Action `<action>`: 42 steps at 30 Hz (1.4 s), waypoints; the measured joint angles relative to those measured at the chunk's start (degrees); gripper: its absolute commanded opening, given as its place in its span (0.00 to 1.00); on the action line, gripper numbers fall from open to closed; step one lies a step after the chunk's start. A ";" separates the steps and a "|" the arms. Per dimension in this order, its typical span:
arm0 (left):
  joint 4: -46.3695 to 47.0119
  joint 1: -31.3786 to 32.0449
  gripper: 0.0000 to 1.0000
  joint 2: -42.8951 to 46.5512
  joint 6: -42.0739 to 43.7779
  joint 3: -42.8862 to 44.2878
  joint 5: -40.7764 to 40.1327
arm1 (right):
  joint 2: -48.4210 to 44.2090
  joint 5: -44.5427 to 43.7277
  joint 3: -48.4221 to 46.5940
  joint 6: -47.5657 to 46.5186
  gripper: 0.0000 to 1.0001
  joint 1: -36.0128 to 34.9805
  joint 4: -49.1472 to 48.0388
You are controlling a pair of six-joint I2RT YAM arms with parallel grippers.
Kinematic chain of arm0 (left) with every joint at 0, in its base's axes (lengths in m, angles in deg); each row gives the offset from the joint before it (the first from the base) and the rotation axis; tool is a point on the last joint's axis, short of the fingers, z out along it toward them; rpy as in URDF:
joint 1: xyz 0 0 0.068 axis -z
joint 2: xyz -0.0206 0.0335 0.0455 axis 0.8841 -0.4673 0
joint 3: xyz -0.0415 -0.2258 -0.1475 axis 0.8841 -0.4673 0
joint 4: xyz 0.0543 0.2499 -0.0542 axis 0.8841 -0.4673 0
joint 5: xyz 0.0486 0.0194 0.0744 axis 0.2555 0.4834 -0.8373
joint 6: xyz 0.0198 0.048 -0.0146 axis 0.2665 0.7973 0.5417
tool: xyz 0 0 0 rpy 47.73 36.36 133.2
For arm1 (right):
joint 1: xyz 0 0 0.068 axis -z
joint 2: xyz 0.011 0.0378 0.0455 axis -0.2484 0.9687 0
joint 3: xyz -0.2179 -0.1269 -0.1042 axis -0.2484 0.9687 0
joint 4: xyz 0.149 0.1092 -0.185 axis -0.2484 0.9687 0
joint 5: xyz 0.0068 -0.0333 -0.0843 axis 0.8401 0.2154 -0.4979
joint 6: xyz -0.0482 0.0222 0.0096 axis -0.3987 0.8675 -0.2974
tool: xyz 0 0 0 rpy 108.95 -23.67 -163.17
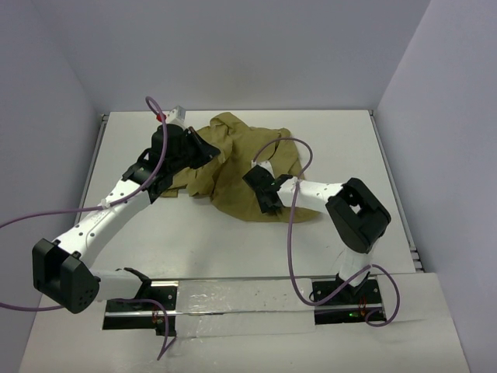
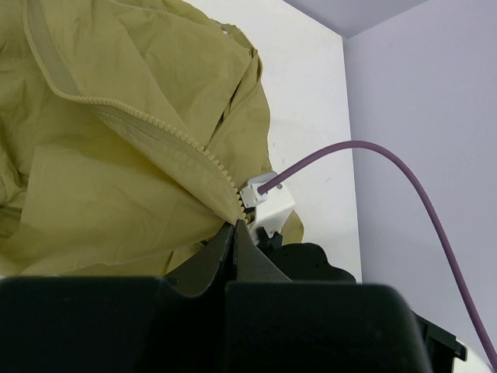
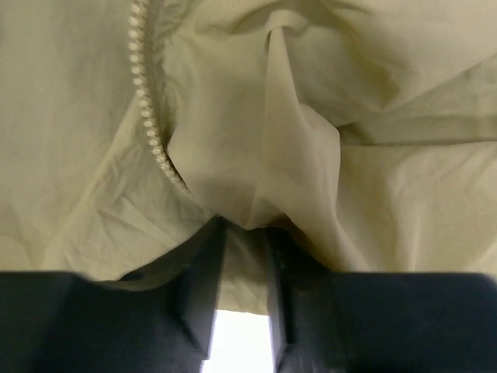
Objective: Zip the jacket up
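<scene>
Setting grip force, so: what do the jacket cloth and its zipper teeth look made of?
Jacket: thin woven cloth, perhaps nylon or a cotton blend, matte, judging by its fine sharp creases. Zipper teeth: probably moulded plastic, pale cream with a slight sheen; metal looks unlikely.

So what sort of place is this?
Probably a robotics lab test cell: a white table boxed in by plain lavender walls, a left arm and right arm bolted at its near edge, working a jacket.

Whole jacket (image 3: 349, 155) within frame
</scene>
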 measured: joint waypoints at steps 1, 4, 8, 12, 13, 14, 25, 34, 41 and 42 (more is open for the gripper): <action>0.00 0.02 0.00 0.00 -0.02 0.00 0.02 | 0.00 0.09 -0.09 -0.13 0.22 0.00 -0.19; 0.00 0.02 0.00 -0.02 -0.02 0.00 0.00 | 0.00 0.17 -0.40 -0.66 0.08 0.00 -0.63; 0.02 0.10 0.00 -0.14 -0.02 0.00 0.00 | -0.11 -0.67 -0.42 -0.94 0.00 0.00 -0.42; 0.04 0.48 0.00 -0.62 -0.04 0.00 0.01 | -3.26 -1.63 -0.42 -0.96 0.00 -0.01 1.58; 0.05 0.59 0.00 -0.78 -0.04 0.00 0.02 | -4.90 -1.72 -0.42 -0.97 0.00 -0.03 2.13; 0.06 0.69 0.00 -0.93 -0.04 0.00 0.00 | -7.01 -1.72 -0.42 -0.95 0.00 -0.08 2.78; 0.04 1.30 0.00 -1.09 -0.07 0.00 0.00 | -20.53 7.31 -0.50 -0.96 0.01 -2.50 7.37; 0.04 1.64 0.00 -1.17 -0.08 0.00 -0.05 | -16.31 19.76 -4.56 -0.44 0.48 -3.28 7.73; 0.04 1.99 0.00 -1.26 -0.07 0.00 -1.49 | -15.79 13.84 -3.16 1.08 0.39 -3.28 6.58; 0.04 2.09 0.00 -1.32 -0.05 0.00 -1.67 | -16.85 13.24 -1.74 1.59 0.39 -3.28 6.05</action>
